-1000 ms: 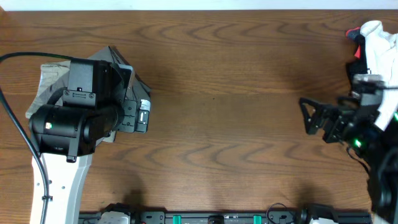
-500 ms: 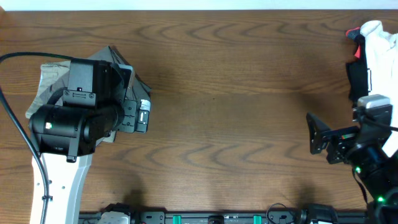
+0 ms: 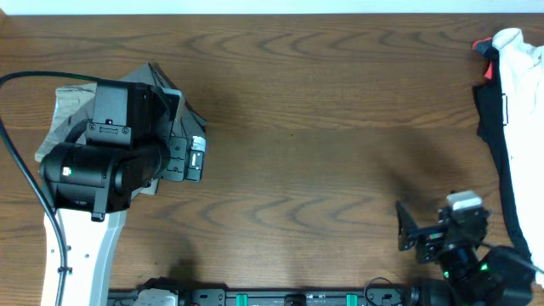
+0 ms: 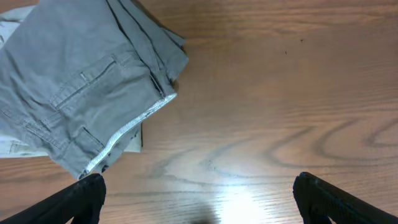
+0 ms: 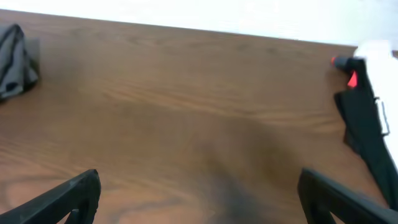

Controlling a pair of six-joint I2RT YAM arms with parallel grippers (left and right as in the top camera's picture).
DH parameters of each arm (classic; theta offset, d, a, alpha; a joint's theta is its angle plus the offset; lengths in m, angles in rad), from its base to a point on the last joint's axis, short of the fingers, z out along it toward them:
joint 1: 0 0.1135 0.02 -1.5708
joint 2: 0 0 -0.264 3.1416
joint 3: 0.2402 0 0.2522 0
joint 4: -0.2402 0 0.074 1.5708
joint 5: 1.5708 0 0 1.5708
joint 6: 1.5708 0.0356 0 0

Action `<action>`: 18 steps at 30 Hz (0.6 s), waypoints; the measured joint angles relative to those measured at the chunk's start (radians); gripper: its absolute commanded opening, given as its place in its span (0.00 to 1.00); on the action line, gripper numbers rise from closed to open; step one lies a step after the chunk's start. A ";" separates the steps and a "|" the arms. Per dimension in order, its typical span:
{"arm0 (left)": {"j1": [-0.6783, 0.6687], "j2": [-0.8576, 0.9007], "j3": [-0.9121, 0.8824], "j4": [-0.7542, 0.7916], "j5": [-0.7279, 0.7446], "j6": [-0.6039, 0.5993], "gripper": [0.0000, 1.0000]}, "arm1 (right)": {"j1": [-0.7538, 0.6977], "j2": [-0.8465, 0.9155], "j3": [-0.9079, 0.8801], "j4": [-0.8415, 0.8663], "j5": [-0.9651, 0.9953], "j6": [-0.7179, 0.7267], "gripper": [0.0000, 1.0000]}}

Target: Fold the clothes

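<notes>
Grey shorts [image 3: 191, 115] mostly hidden under the left arm [image 3: 93, 170] — white-and-black garment [image 3: 520, 76] (right edge) cut off.

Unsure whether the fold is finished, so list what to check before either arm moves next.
1. Left fingers open, empty: ok.
2. Right fingers open, empty: ok.
3. Grey shorts lie folded on the beige shorts: ok.
4. Fold edges even all round: cannot tell, the left arm hides most of them from overhead.
5. White-and-black garment apart from the right fingers: ok.
</notes>
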 measured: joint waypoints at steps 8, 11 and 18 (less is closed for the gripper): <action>0.000 0.000 0.000 0.000 0.000 0.000 0.98 | 0.013 -0.108 -0.203 0.052 -0.021 -0.001 0.99; 0.000 0.000 0.000 0.000 0.000 0.000 0.98 | 0.024 -0.108 -0.264 0.104 -0.041 -0.003 0.99; 0.000 0.000 0.000 -0.001 -0.002 0.000 0.98 | 0.037 -0.108 -0.384 0.168 -0.063 -0.003 0.99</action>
